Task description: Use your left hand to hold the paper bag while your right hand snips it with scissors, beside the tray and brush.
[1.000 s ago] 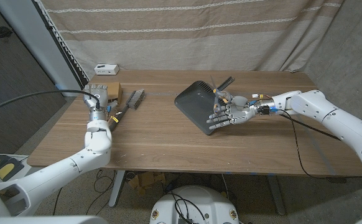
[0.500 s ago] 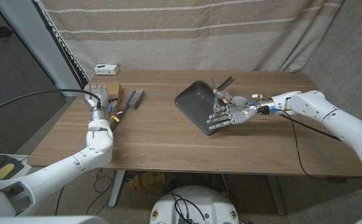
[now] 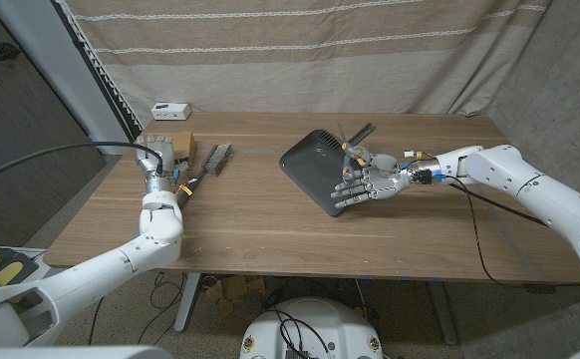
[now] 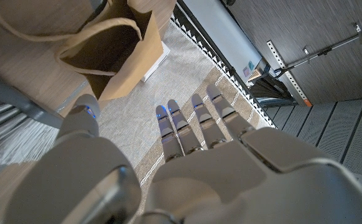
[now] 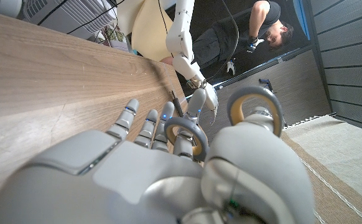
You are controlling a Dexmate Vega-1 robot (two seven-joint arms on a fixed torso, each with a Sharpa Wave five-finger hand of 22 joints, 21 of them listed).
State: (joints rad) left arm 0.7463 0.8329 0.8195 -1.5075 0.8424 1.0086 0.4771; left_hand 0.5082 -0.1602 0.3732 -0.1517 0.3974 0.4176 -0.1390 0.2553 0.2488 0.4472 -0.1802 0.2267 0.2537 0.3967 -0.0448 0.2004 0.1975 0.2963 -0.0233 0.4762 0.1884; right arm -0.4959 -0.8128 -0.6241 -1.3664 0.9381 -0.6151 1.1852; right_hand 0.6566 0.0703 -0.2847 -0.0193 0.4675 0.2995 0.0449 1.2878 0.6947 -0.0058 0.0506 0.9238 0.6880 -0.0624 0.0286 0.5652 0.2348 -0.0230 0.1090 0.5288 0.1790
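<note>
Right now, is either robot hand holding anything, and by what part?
The right hand holds the scissors by their ringed handles, fingers through the loops. The left hand holds nothing; it is open near the paper bag.

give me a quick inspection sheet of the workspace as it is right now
surface: wooden table, bare wood at the front
job's things: paper bag on its side at the far left; scissors with yellow-lined handles, on the right hand's fingers; dark tray at centre; brush beside the bag
clutter: small white box at the far left corner
hands: left hand close to the bag, fingers straight, holding nothing; right hand holds the scissors over the tray's near edge
cables: black cable to the left wrist; another hangs from the right arm
surroundings: striped curtain behind the table; a person in the right wrist view
</note>
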